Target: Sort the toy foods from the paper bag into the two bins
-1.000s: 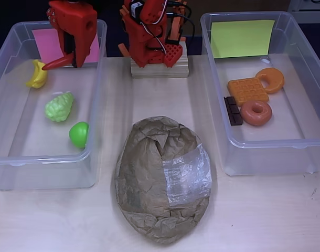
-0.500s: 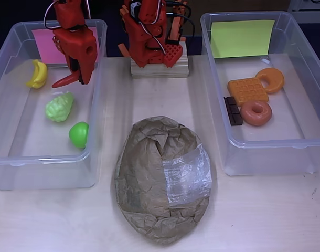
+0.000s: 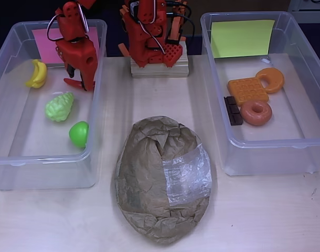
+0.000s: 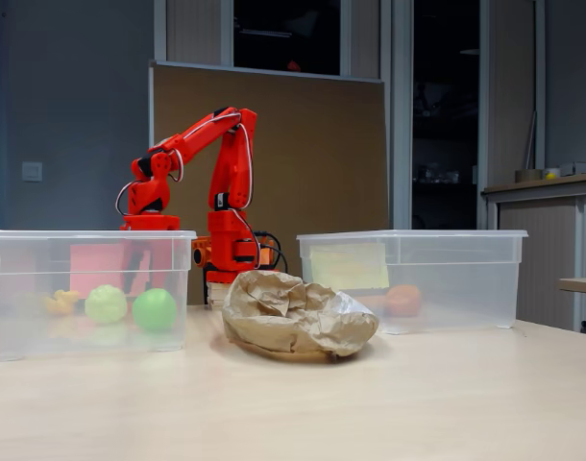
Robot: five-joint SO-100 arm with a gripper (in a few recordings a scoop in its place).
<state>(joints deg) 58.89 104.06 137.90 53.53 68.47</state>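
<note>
From the overhead view I have two clear bins on the table point(image 3: 265, 220): the left bin point(image 3: 8, 157) with a pink sheet point(image 3: 44, 44) at its far end, and the right bin point(image 3: 307, 131) with a yellow-green sheet point(image 3: 241, 38) at its far end. Between them, toward the near side, the crumpled paper bag point(image 3: 149, 184) sits bulky and hollow, its clear plastic window patch point(image 3: 186, 176) facing up on the right half; in the fixed view the bag point(image 4: 293, 315) sits in front of both tubs. The red arm point(image 3: 149, 31) stands on its block at the far middle and reaches left over the far right corner of the left bin. Its gripper point(image 3: 76, 82) points down inside that bin with a red chili point(image 3: 72, 82) showing at the tips; the fingers are parted. In the left bin I see the yellow bananas point(image 3: 37, 73) at the far left, the light green grapes point(image 3: 59, 106) just near of the gripper, and the green apple point(image 3: 79, 134) nearer still. The right bin holds the orange waffle point(image 3: 247, 90), the croissant point(image 3: 271, 79) touching its far right corner, the brown donut point(image 3: 256, 112) and the chocolate bar point(image 3: 233, 110) at the left.
</note>
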